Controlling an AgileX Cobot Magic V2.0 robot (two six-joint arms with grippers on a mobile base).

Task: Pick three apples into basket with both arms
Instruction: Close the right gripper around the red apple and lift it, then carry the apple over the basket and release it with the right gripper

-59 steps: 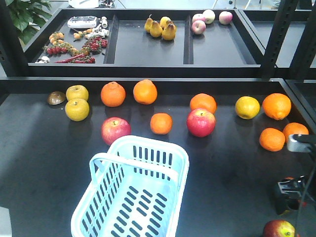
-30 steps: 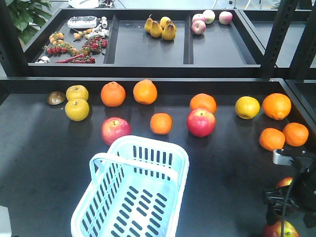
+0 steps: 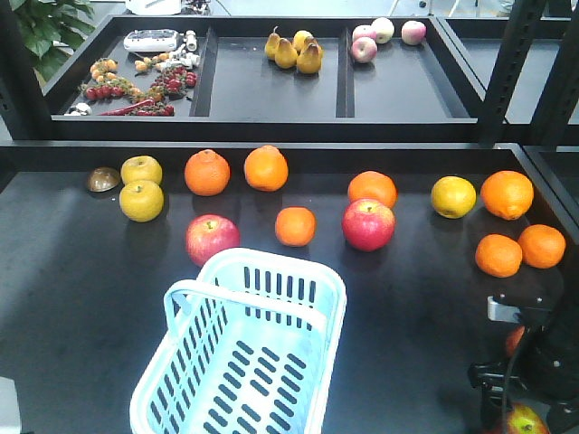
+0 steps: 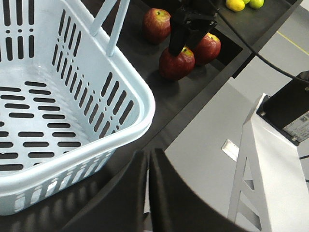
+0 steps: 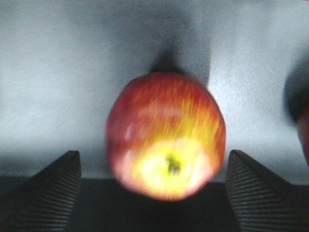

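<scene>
- Right gripper is spread wide, one ribbed finger on each side of an apple — neither finger touches it.
- That apple sits stem up on the dark table, at the near right corner, well right of the basket.
- A second apple lies just beside it, closer to the table's near edge.
- A third apple lies near, on the far side of the first.
- All three rest on the table, apart from the basket.
- Left gripper holds nothing, its two black fingers pressed together — it hangs low by the basket's near end, over the table's near edge.
- The basket stands upright near the table's middle, with its band handle across the top.
- Just beyond the basket's far rim lie a left pink apple and a right pink apple, with a small orange between them.
- Two oranges lie on the far side of the right arm, near the right edge.
- Two yellow fruits lie far left.
- On the far shelf sit pears.
</scene>
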